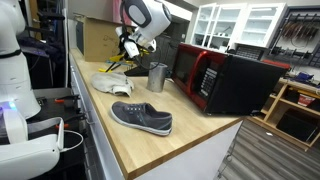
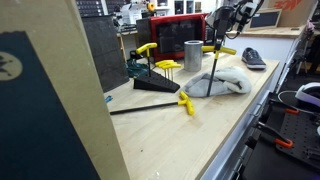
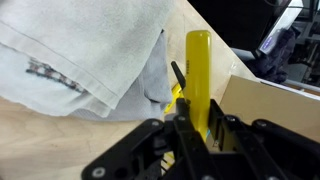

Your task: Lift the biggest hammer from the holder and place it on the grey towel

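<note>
My gripper [image 3: 197, 132] is shut on the yellow handle of the biggest hammer [image 3: 197, 65], a long T-handled tool. In an exterior view the gripper [image 2: 222, 42] holds the hammer [image 2: 213, 70] nearly upright, its black shaft reaching down to the grey towel [image 2: 228, 82]. In an exterior view the gripper [image 1: 128, 47] hovers above the towel [image 1: 112, 84]. The wrist view shows the towel [image 3: 80, 50] just beside the handle. The black holder [image 2: 152, 84] still carries smaller yellow-handled tools, to the left of the towel.
Another yellow-handled tool [image 2: 184, 103] lies on the wooden table near the holder. A metal cup [image 1: 157, 77], a red-and-black microwave [image 1: 215, 75], a grey shoe [image 1: 142, 118] and a cardboard box [image 1: 95, 40] stand around the towel.
</note>
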Available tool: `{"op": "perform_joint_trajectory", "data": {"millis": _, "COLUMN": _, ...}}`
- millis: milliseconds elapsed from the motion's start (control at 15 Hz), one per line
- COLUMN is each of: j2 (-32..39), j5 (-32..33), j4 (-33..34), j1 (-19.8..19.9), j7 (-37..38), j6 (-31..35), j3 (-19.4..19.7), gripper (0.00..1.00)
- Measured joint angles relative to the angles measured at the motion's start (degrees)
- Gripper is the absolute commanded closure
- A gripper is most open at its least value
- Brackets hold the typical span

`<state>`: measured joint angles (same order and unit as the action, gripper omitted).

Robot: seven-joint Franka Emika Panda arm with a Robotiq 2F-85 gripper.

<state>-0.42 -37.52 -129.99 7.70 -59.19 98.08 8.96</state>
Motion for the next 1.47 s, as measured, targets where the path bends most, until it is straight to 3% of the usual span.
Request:
{"op": "perform_joint_trajectory", "data": {"millis": 67, "j2": 0.0, "j5": -0.01, "j4": -0.38, "j1": 0.0, "j7": 0.0, "j6": 0.0, "j3": 0.0, "gripper": 0.49}}
{"op": "perform_joint_trajectory", "data": {"millis": 200, "j2": 0.0, "j5": -0.22, "j4": -1.03, "j1": 0.02, "j7": 0.0, "j6": 0.0, "j3": 0.0, "gripper": 0.44}}
{"op": "perform_joint_trajectory", "data": {"millis": 600, "j2": -0.86, "j5": -2.22, "j4": -0.85, "j1": 0.21, "j7": 0.0, "j6": -0.01, "j3": 0.0, "gripper": 0.01}}
{"op": "perform_joint_trajectory", "data": {"millis": 933, "j2": -3.85, "j5": -0.48, "j4": 2.73, "j1": -0.48, "j7": 0.09, "j6": -0.01, "j3": -1.18, "gripper": 0.0}}
{"op": "perform_joint_trajectory", "data": {"millis": 1467, "j2": -5.55, "j5": 13.47, "j4": 11.86, "j1": -5.1, "j7": 3.32, "j6": 0.25, "j3": -6.0, "gripper": 0.0}}
